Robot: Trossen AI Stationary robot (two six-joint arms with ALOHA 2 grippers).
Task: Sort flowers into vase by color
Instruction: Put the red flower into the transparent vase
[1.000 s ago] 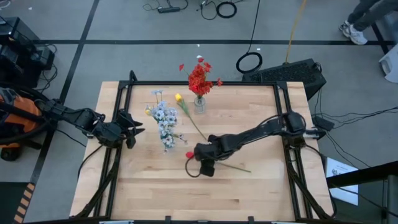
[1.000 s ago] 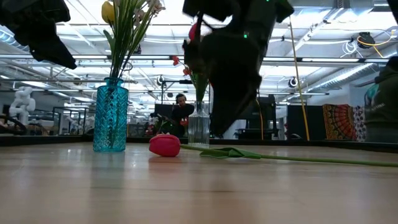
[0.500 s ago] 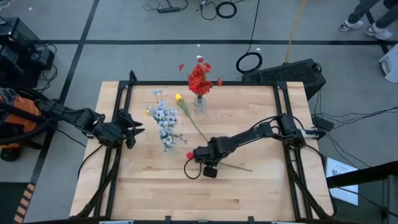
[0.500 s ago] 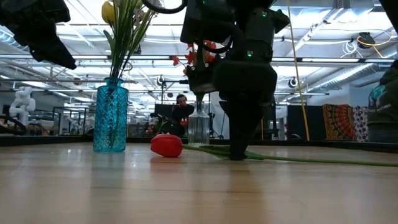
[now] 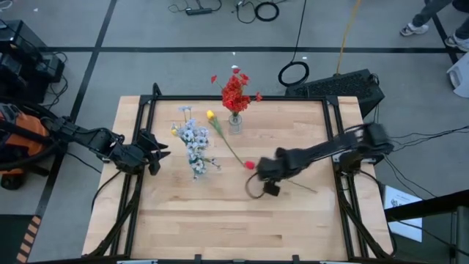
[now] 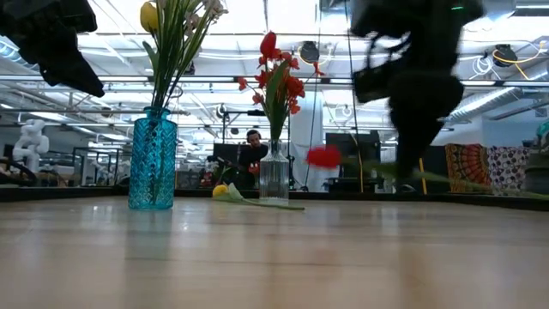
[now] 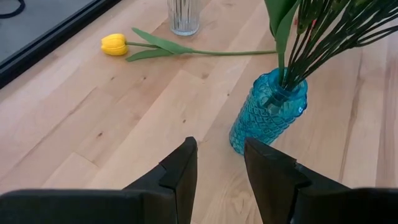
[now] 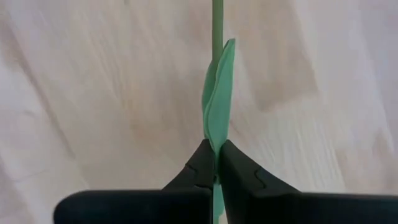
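Note:
A red tulip point(image 5: 249, 165) with a long green stalk point(image 6: 429, 177) hangs above the table, with my right gripper point(image 5: 268, 178) shut on its stalk. A clear glass vase point(image 5: 235, 122) at the far middle holds red blooms point(image 6: 276, 73). Left of it, a blue glass vase point(image 7: 266, 112) holds pale sprays point(image 5: 193, 136) and a yellow bud point(image 6: 150, 15). A yellow tulip point(image 7: 115, 44) lies on its side on the wood between the two vases. My left gripper point(image 7: 221, 168) waits open at the table's left, near the blue vase. My right gripper pinches the red tulip's green stalk, together with a leaf point(image 8: 215, 146), between its two fingers. It holds the stalk partway along, behind the bloom. The fingers come steeply from above and lie across the stalk. The flower hangs about level, clear of the table, bloom point(image 6: 323, 156) toward the table's left.
The yellow tulip's stalk point(image 5: 231, 150) runs slantwise across the table's middle, just left of the held bloom. A black frame point(image 5: 242, 97) borders the wooden top. Bare wood lies along the near half point(image 5: 220, 227). A person stands far off in the room point(image 6: 250, 150).
My right gripper has shut on the red tulip's stalk, then gone toward the table's right edge and a little up. The tulip, which lay on the table, is now lifted clear and has travelled right with it.

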